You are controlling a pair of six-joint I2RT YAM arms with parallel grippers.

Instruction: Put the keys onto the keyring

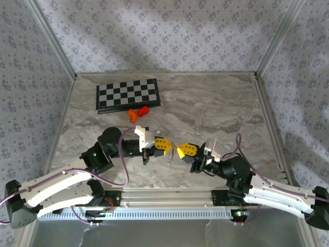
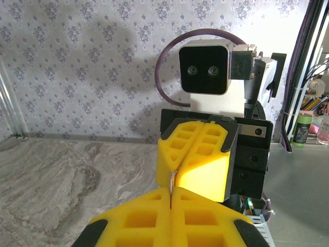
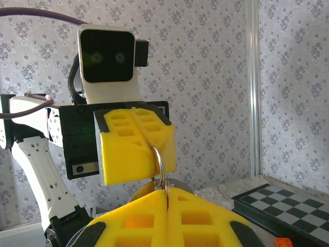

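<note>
My two grippers meet tip to tip above the middle of the table. The left gripper is shut on the keyring, whose thin silver ring sticks out from between its yellow fingers. My right gripper is shut on a thin silver key, its rounded head showing just behind the fingertips. The key's edge touches the ring where the tips meet. A thin silver piece hangs down between the grippers.
A folded chessboard lies at the back of the marble table, with an orange and a red block just in front of it. Metal frame posts and patterned walls enclose the table.
</note>
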